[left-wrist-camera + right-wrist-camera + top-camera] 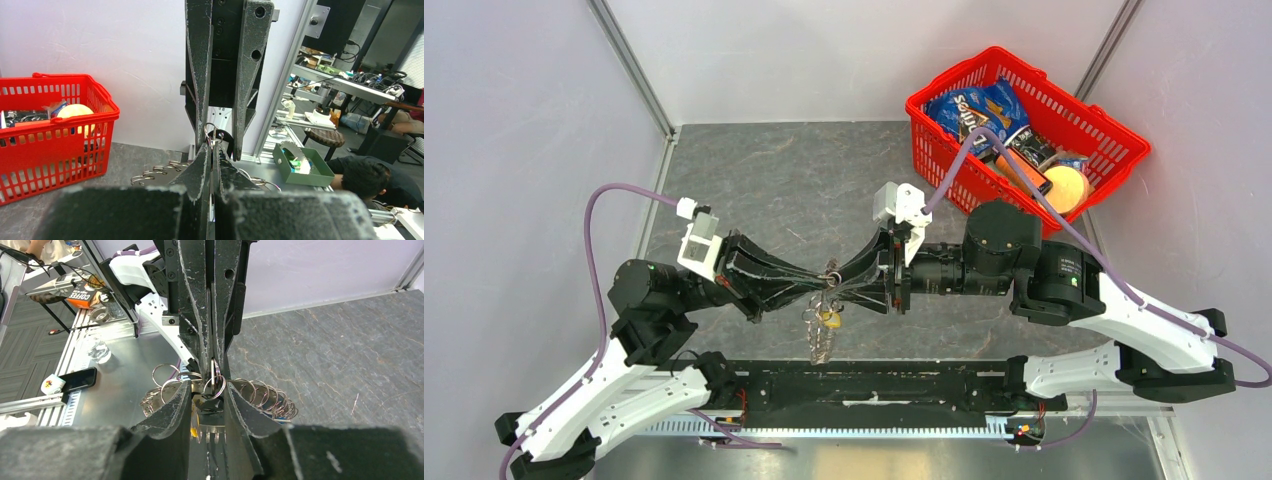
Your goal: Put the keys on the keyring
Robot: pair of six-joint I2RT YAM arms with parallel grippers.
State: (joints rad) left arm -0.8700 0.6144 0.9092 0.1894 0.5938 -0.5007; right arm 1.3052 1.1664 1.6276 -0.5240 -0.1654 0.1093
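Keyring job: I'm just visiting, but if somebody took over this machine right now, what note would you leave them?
Left gripper: jaws shut on the keyring, the bunch hanging below.
Right gripper: jaws closed on the bunch.
Yellow key hangs in the bunch. I can't tell whether it's threaded on.
Black key: visible in the bunch. Blue key: not visible.
To do: check the yellow one, then thread the rest.

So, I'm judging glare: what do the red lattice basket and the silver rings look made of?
The red lattice basket: probably moulded plastic, slightly glossy, uniform colour and slotted walls. The bunch of silver rings: apparently polished metal wire, thin coils with bright highlights.
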